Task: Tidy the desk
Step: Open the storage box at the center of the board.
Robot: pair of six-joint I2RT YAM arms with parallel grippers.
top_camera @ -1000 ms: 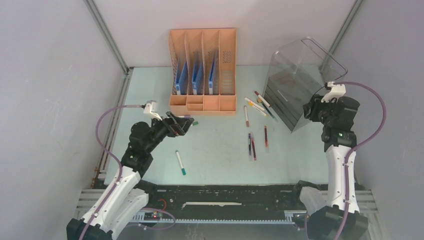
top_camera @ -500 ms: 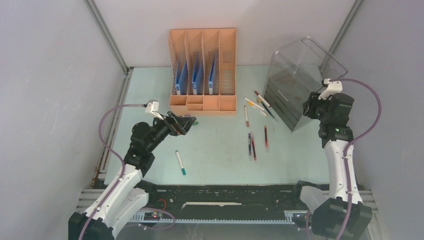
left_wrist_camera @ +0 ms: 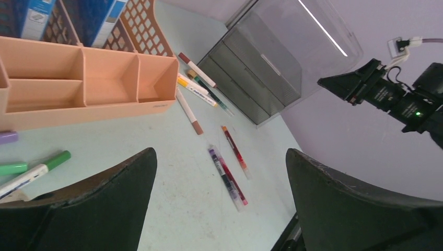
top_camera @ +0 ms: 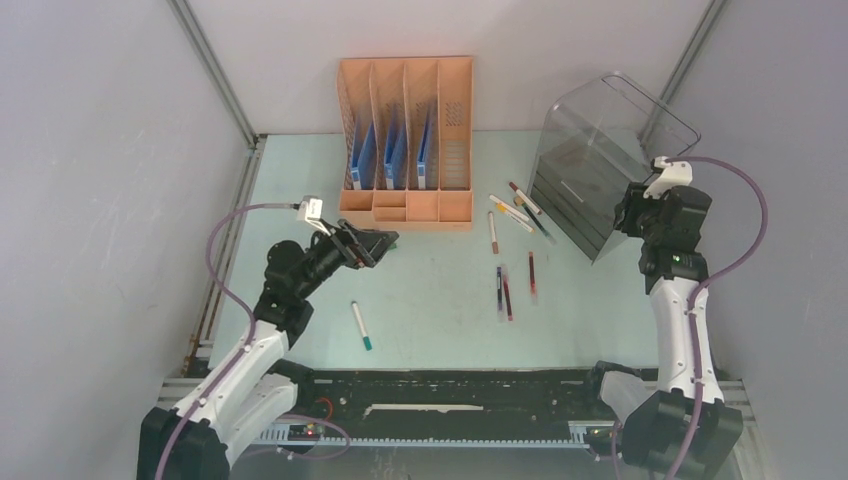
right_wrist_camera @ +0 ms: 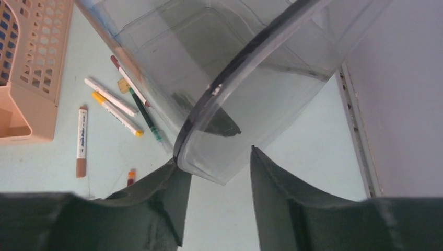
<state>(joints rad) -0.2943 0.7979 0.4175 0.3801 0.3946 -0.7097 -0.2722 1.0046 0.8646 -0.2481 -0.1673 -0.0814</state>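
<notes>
Inspection, left to right.

1. The desk, a pale mint-green top, is seen to fill the floor of the enclosure. It is bounded by grey walls at the left, back and right and by a black rail along the near edge.
2. The left gripper is held high over the left part of the desk with its jaws spread wide; nothing is held between them. A green-capped marker is noted just beside it, below the rack's front tray.
3. A white marker with a teal cap is found lying alone, nearer the rail.
4. The orange file rack is set against the back wall. Blue folders are stood in its three left slots.
5. To the right of the rack, loose pens are scattered. A brown-tipped marker lies nearest the rack. A fan of markers is found beside the bin. A red pen and a pair of dark pens lie nearer the middle.
6. The clear drawer bin is located at the back right and appears tipped.
7. The right gripper is half open at the bin's lower corner.
</notes>
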